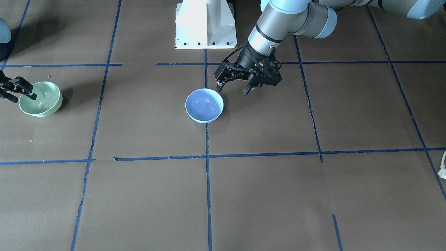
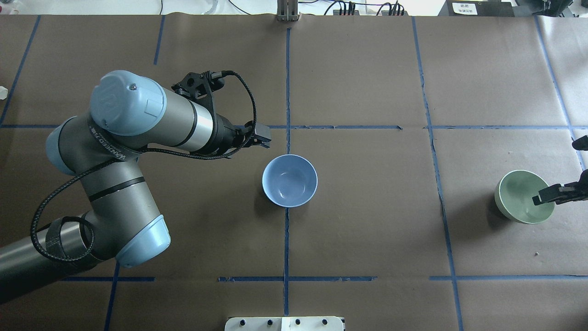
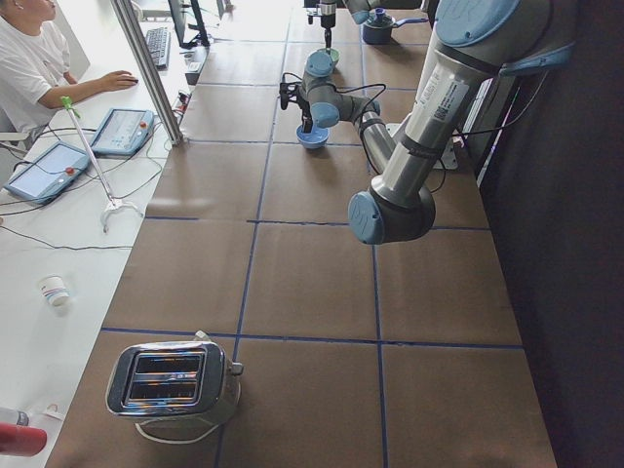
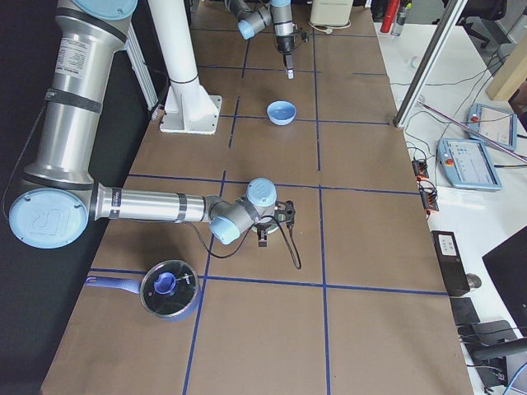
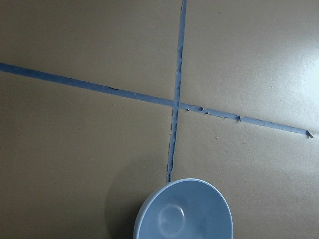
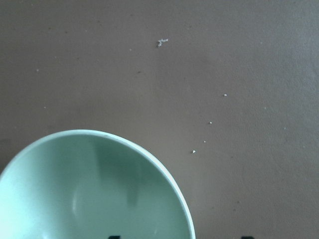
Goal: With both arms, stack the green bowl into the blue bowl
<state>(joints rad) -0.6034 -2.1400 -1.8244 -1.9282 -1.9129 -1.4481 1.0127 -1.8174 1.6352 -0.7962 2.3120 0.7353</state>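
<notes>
Brown paper [image 2: 367, 207] covers the table, and on it the work is at its first step, securing the green bowl for the lift. The left gripper [image 1: 232, 92] hangs with its jaws spread and nothing between them. The blue bowl [image 2: 289, 180] sits upright well below its fingertips, on the side toward the other arm, apparently not touching them. Well apart from that gripper, the green bowl [image 2: 517, 193] stands upright directly under the right gripper [image 1: 23, 98]. The right gripper's jaws are parted across the near rim, with one finger down inside the bowl and the other outside the wall. The right wrist view shows a wide gap between the two tips, so the rim does not look pinched yet. By my reading, the next move calls for the right jaws to come together on that rim. The bowl would then be lifted level and carried across to the blue one, while the left gripper could steady its bowl. Counted: one green bowl, one blue bowl, two arms and two grippers.
</notes>
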